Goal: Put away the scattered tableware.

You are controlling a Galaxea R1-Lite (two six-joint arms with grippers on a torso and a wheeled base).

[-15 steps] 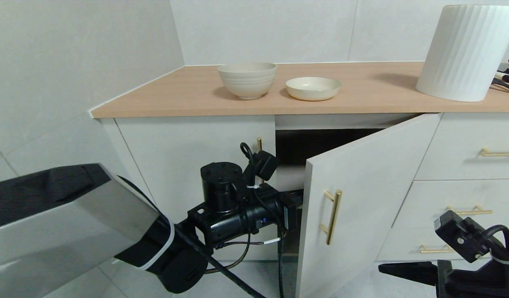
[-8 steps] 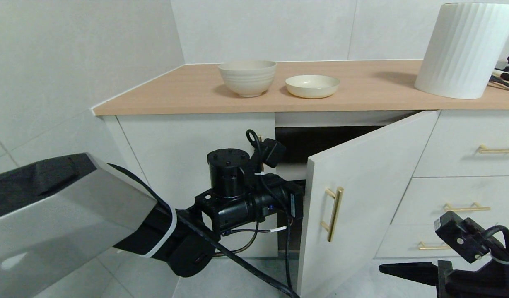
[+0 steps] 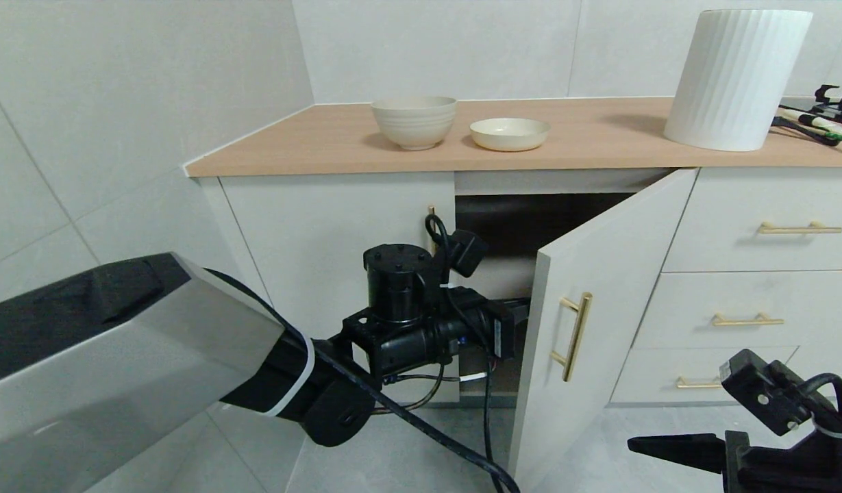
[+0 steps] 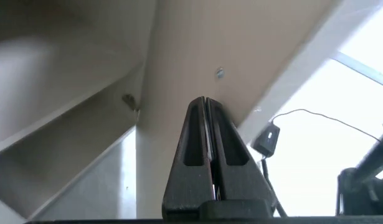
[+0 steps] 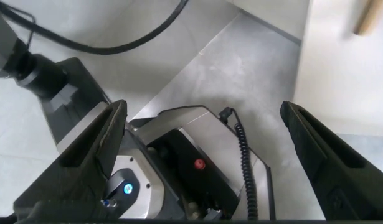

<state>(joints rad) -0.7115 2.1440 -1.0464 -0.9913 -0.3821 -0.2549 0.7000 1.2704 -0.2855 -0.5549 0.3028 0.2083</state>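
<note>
A ribbed cream bowl (image 3: 414, 122) and a shallow cream dish (image 3: 509, 133) stand side by side on the wooden countertop (image 3: 311, 147). Below them a white cabinet door (image 3: 605, 301) with a gold handle (image 3: 573, 335) stands partly open. My left gripper (image 3: 518, 306) sits in the gap behind the door's free edge. In the left wrist view the left gripper (image 4: 205, 104) is shut, empty, its tip against the door's inner face. My right gripper (image 5: 203, 107) hangs low at the right above the floor, open and empty; one of its fingers (image 3: 674, 445) shows in the head view.
A tall white ribbed container (image 3: 736, 79) stands at the right of the counter, with utensils (image 3: 814, 120) beyond it. Drawers with gold handles (image 3: 797, 228) are to the right of the open door. A tiled wall (image 3: 119, 123) bounds the left side.
The head view has pulled back and shifted. The cabinet door has swung somewhat wider, with my left gripper staying behind its edge. The right arm has kept still.
</note>
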